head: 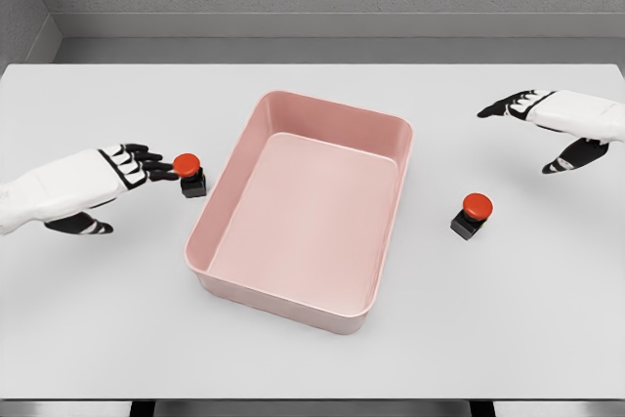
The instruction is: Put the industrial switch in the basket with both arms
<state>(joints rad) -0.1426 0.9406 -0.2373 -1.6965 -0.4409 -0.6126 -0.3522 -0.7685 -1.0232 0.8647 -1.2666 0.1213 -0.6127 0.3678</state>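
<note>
Meanwhile, on the white table [312, 358], the left hand [132, 168] reaches with loose fingertips against one red-capped switch [190, 175] just left of the pink basket [386, 275], while the right hand [547, 124] hovers unclenched and empty, well apart from a second switch [473, 215] right of it.

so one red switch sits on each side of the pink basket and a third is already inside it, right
Not quite: the pink basket holds nothing. The head view shows just two switches, the left switch and the right switch, both on the table beside it.
</note>
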